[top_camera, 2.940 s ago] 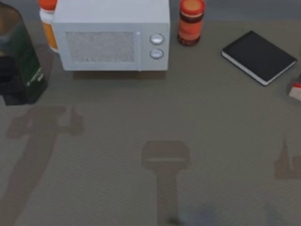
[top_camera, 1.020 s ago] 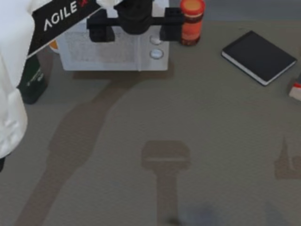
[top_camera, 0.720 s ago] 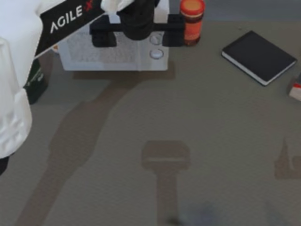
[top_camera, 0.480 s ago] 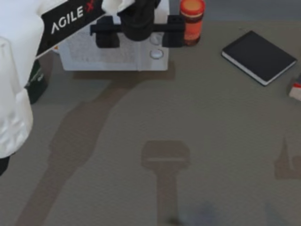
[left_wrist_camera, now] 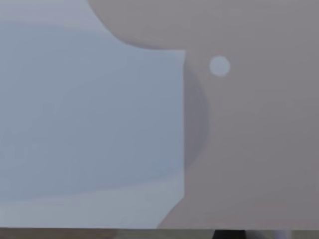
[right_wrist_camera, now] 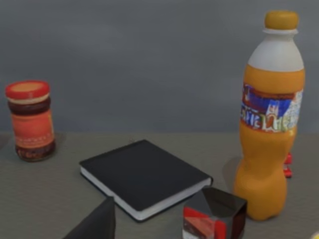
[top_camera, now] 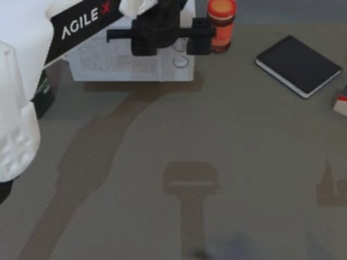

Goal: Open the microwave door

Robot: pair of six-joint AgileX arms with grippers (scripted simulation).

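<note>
The white microwave [top_camera: 97,62] stands at the back left of the table. The microwave door [top_camera: 111,57] with its grey mesh window lies flush with the front, and one grey knob [top_camera: 180,61] shows beside it. My left gripper [top_camera: 169,42] hangs over the microwave's front right part, open, its black fingers [top_camera: 142,46] straddling the line of the thin door handle [top_camera: 160,73]. The left wrist view is filled by a pale flat face of the microwave [left_wrist_camera: 99,124], very close. A dark part of my right gripper [right_wrist_camera: 97,224] shows only in its wrist view; that arm is outside the top view.
An orange jar with a red lid [top_camera: 221,24] stands right next to the left gripper's right finger. A black book [top_camera: 298,65] and a small red and white object [top_camera: 340,104] lie at the right. A dark green container [top_camera: 40,92] sits at the left. An orange drink bottle [right_wrist_camera: 269,124] stands beyond the right edge.
The left arm came in over the microwave. Over the last second its left finger slid right, narrowing the gap between the fingers. The door has not moved.
</note>
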